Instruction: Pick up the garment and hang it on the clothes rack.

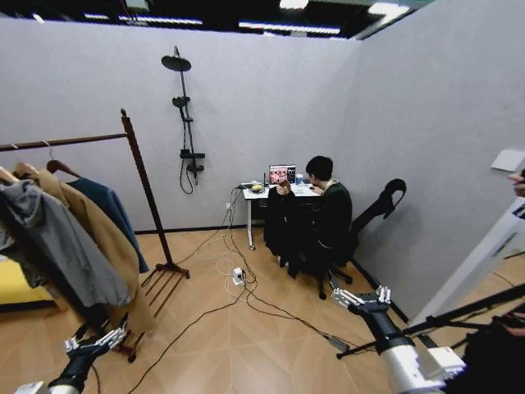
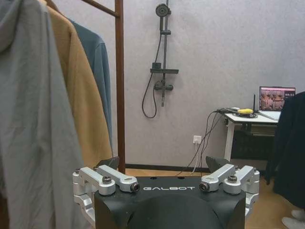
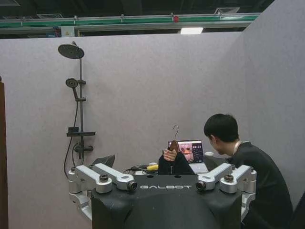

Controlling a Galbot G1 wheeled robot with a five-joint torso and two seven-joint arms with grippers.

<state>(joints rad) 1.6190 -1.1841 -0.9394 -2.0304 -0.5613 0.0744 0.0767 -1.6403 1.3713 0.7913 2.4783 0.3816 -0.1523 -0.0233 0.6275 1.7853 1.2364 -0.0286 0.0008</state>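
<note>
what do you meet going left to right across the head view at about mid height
grey garment → tan coat → teal-blue jacket → clothes rack post → shower fixture → black garment held up on a hanger → seated person

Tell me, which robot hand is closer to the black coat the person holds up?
The right gripper is closer, low and just right of the black coat. The left gripper sits far off, under the clothes rack.

Right claw (image 3: 166,183) open, w/ grey wall behind. Seated person's hand (image 3: 169,155) holds long black cloth garment (image 3: 175,164) up by its hanger. Laptop on tabletop (image 3: 202,169) just beside.
</note>
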